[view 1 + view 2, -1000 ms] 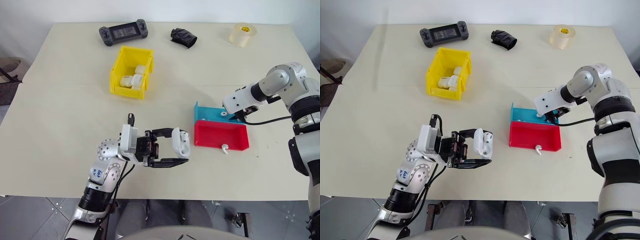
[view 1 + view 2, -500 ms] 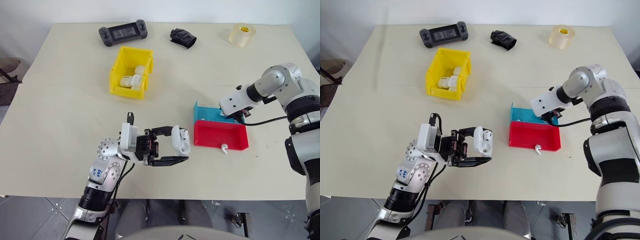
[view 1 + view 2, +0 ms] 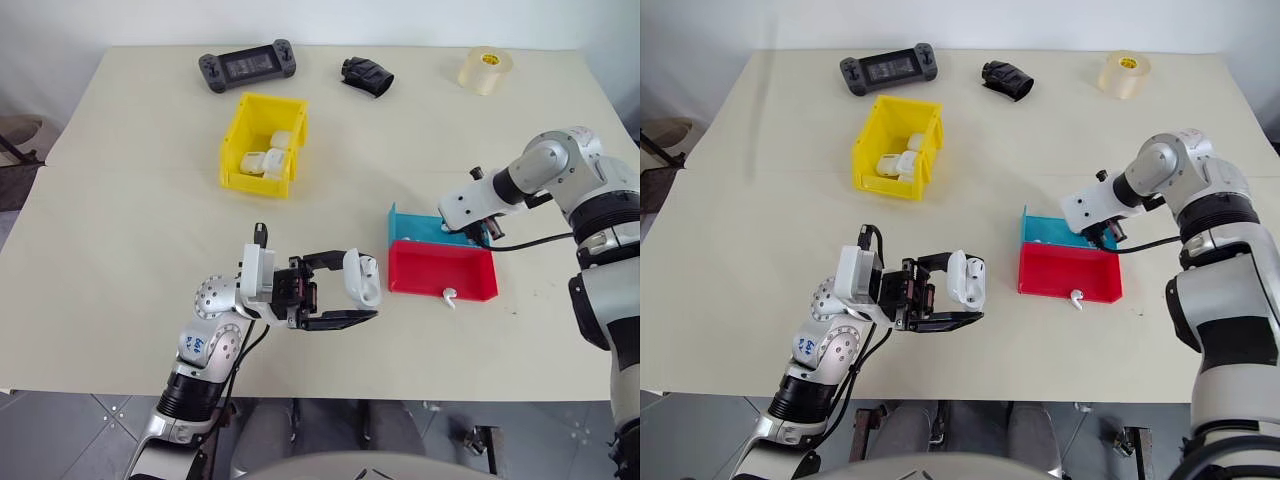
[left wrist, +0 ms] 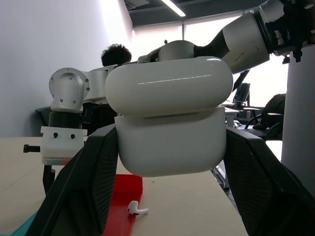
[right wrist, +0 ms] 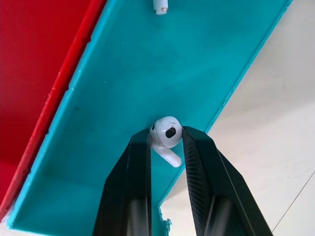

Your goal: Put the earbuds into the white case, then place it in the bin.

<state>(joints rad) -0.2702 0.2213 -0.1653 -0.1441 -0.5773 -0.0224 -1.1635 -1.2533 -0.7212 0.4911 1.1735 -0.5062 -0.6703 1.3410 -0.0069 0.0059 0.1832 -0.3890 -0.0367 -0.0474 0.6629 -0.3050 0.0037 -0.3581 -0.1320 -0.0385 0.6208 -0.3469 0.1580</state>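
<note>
No readable brand or label anywhere on the gear here, so straight to the action: the right claw (image 5: 165,147) is down over the shallow teal plastic tray (image 5: 118,98), its two black fingers (image 5: 133,182) pinching a tiny glossy white earbud (image 5: 166,133) by its rounded head, short stem poking out below. Another small white piece (image 5: 160,6) lies at the tray's far end. Beside the teal tray, touching it, sits the red plastic tray (image 3: 442,270), and a second white earbud (image 3: 450,296) rests on the cream table (image 3: 140,230) right at the red tray's front edge. Over on the other side, the left claw (image 3: 348,298) is pressed onto the small glossy white rounded case (image 4: 170,118), held above the table with the lid ajar. Further back, the bright yellow plastic bin (image 3: 262,144) holds several similar white cases, well apart from both claws.
</note>
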